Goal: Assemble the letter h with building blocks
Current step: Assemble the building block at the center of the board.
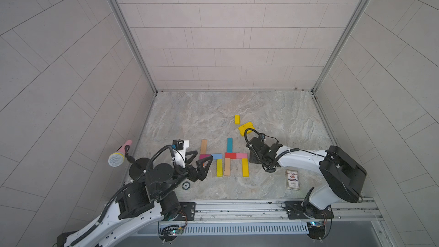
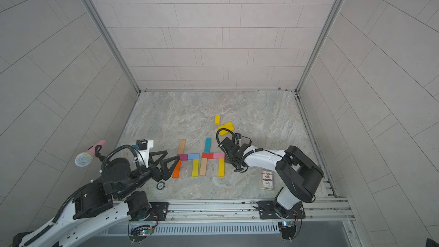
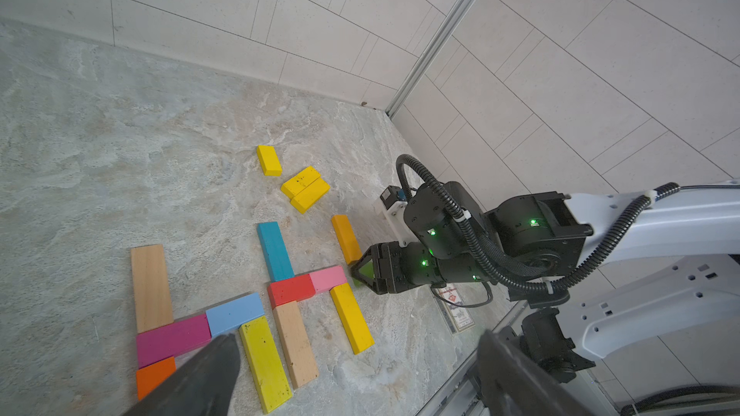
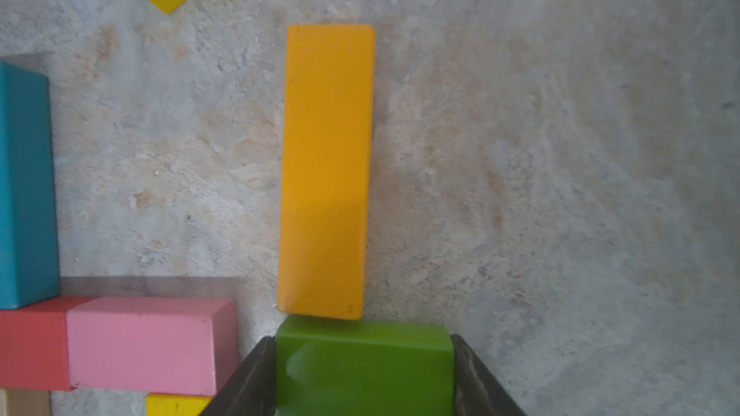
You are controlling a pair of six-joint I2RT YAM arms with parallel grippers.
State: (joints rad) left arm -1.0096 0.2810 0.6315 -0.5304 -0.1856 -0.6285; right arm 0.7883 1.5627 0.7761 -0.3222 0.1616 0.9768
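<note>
The marbled surface is taken in first, and two finished letters are found laid flat on its near half: a left h and a right h, each built from long uprights joined by a short crossbar.

The left gripper is spread fully wide at the crossbar end of the left h, with nothing held. It is judged to be parked there, out of the way of the work opposite.

Now to the action: a third letter is judged to be under way beside the right h. An amber block is laid flat as the upright, roughly parallel with the teal block so that the letters read in a row. At its near end, a short green block is pinched by the right gripper, whose jaws are closed partway onto it, one finger on each side. The green block is pressed right against the amber block's end, just beside the pink block but apart from it. The grip is judged to be there for squaring the piece up before release. Whether the piece is resting on the surface or is a touch above it cannot be told.

Farther back, three spare yellow blocks are lying unused, two touching and one apart.
</note>
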